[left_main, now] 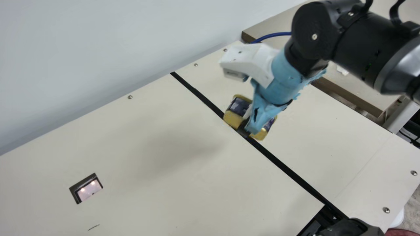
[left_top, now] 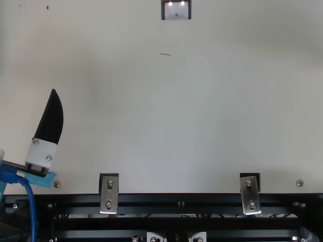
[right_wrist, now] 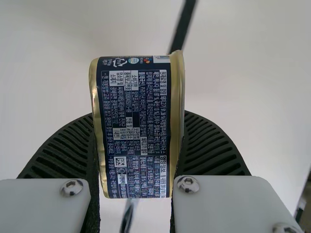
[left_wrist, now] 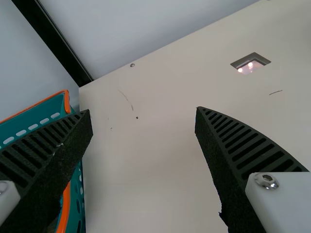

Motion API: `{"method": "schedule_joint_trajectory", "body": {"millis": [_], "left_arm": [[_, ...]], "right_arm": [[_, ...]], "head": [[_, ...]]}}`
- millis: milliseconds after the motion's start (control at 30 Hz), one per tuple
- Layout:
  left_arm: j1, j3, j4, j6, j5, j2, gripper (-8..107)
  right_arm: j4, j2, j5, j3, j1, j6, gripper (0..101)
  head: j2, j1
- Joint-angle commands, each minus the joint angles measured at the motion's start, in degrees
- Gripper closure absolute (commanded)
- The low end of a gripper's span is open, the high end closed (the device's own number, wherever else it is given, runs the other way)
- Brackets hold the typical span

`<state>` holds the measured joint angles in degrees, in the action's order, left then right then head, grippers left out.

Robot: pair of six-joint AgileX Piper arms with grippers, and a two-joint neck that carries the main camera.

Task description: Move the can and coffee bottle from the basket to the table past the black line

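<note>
Over the black line (left_main: 288, 170), as the main view looks down, the right end effector (left_main: 247, 123) grasps the can (left_main: 233, 120), a blocky tin with gold rims and a dark label. Its long axis runs nearly parallel to the line, from upper left to lower right in that view. The right wrist view shows the two ribbed fingers (right_wrist: 211, 145) pressed to the gold-rimmed sides, the long way of the label lying between them and the printed side facing the camera. Whether the tin touches the counter (left_main: 183, 183) cannot be told. Broad counter surface spreads to one side of the line; on the other, a narrower strip runs to the edge, with a second tabletop (left_main: 357, 96) beyond. A wall (left_main: 98, 42) bounds the far edge.

At the top view's left edge is the left end effector (left_top: 49, 121), released, its fingers wide apart with bare counter seen between them. One finger overlaps the teal, orange-rimmed basket (left_wrist: 67, 102) in the left wrist view.
</note>
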<state>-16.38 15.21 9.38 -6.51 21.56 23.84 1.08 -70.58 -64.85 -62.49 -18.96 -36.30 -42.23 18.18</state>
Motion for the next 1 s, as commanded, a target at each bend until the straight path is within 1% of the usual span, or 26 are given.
{"method": "schedule_joint_trajectory", "body": {"millis": [0,200,433,700,967], "left_arm": [[0.0,0.0,0.0,0.0,0.0,0.0,9],[0.0,0.0,0.0,0.0,0.0,0.0,9],[0.0,0.0,0.0,0.0,0.0,0.0,9],[0.0,0.0,0.0,0.0,0.0,0.0,9],[0.0,0.0,0.0,0.0,0.0,0.0,9]], "right_arm": [[0.3,-0.8,1.1,-0.2,-6.3,-1.3,101],[0.7,-4.4,4.0,-1.1,-14.6,-5.2,101],[1.1,-10.1,7.5,-2.1,-21.8,-9.1,101],[0.7,-14.8,10.2,-1.9,-26.1,-11.2,101],[0.0,-17.6,12.9,-0.2,-28.9,-12.2,101]], "head": [[-1.1,1.1],[-1.1,1.1],[-1.1,1.1],[-1.1,1.1],[-1.1,1.1]]}}
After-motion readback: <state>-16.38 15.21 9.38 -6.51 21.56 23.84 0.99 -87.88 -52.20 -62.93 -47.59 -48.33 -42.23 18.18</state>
